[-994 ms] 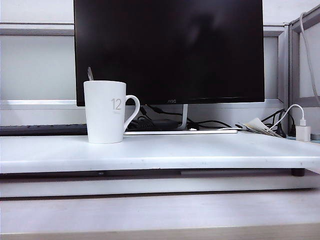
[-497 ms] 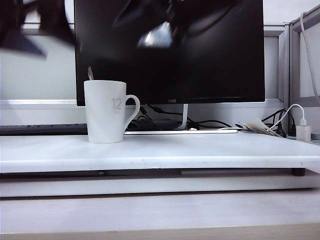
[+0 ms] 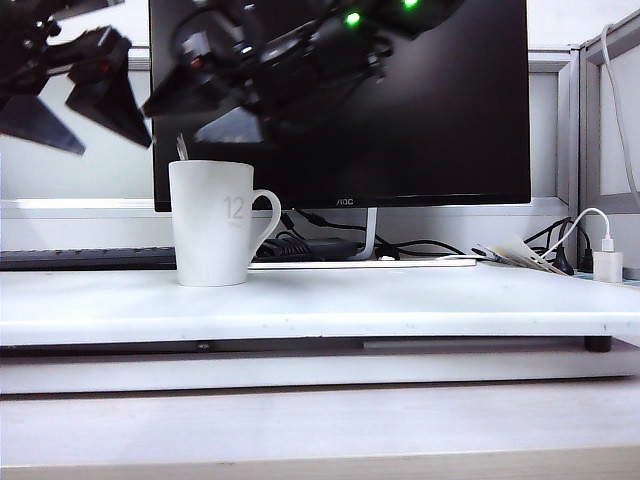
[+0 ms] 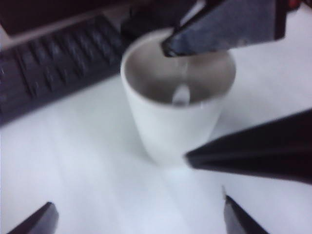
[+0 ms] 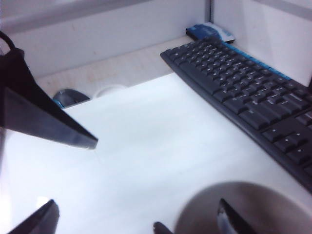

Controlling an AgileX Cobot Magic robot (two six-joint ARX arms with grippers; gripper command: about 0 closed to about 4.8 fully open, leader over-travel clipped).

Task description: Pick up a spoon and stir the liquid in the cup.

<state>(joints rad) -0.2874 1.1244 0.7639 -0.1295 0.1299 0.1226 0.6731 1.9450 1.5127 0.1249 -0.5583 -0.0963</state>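
Both grippers, left and right, gape above cup; keyboard behind.

Both arms are new to the exterior view. The left gripper now hangs above and to the left of the cup, jaws spread wide. The right gripper reaches across the dark monitor, open, just above the spoon handle.

White table carries cup, keyboard, monitor stand.
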